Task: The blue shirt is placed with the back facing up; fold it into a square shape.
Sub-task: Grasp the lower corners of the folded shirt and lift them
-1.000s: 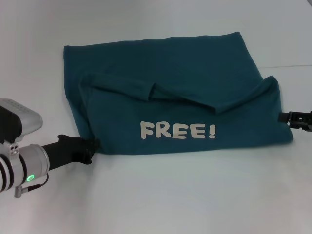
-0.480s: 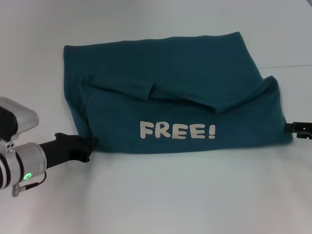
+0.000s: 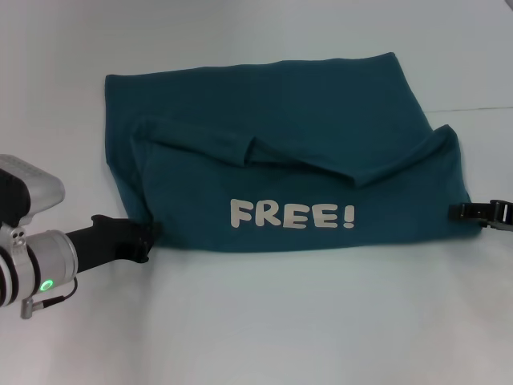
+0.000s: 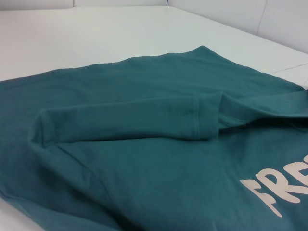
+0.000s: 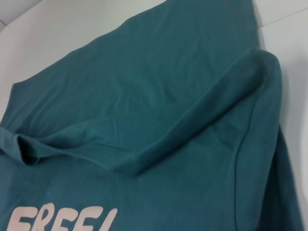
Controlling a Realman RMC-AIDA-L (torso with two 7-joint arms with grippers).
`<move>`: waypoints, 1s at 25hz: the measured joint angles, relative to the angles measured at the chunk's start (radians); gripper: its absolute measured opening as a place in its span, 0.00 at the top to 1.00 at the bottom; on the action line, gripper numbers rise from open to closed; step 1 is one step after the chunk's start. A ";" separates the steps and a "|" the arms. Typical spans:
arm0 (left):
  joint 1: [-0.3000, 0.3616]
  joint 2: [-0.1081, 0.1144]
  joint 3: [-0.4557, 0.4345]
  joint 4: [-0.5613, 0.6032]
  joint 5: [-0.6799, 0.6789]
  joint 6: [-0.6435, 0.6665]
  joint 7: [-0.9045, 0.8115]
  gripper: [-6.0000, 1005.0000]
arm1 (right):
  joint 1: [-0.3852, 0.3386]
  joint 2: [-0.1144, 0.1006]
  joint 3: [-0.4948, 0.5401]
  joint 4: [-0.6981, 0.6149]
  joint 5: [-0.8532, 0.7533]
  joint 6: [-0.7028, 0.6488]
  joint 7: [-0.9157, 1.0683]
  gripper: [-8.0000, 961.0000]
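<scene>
The blue shirt lies on the white table, its near part folded up over the far part so the cream "FREE!" lettering faces up. The sleeves are tucked in. Judged from this, one lengthwise fold is done; the sideways folds into a square remain. The left tool sits at the near left corner, the right tool at the near right edge. The left tool is shut, likely gripping cloth; whether the right tool is wide, narrow or gripping cloth cannot be told.
</scene>
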 joint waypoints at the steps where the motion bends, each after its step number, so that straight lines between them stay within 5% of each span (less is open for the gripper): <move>1: 0.000 0.000 0.000 0.000 0.000 0.000 0.000 0.98 | 0.001 0.001 0.000 0.000 0.000 0.003 0.001 0.33; 6: -0.002 0.000 0.000 0.000 0.000 0.000 -0.002 0.98 | 0.004 0.005 0.003 0.003 0.004 0.025 0.002 0.33; 11: -0.002 0.000 0.000 0.000 0.000 0.000 -0.013 0.98 | 0.001 0.012 0.008 -0.003 0.010 0.026 -0.006 0.47; 14: 0.002 0.000 0.000 0.004 0.000 0.005 -0.021 0.98 | -0.001 0.015 0.009 -0.007 0.022 0.017 -0.016 0.70; 20: 0.020 0.000 0.000 0.027 0.000 0.043 -0.058 0.98 | -0.007 0.015 0.010 -0.008 0.040 -0.007 -0.037 0.94; 25: 0.054 0.000 0.000 0.060 0.001 0.105 -0.103 0.98 | -0.016 0.007 0.011 -0.009 0.043 -0.012 -0.043 0.95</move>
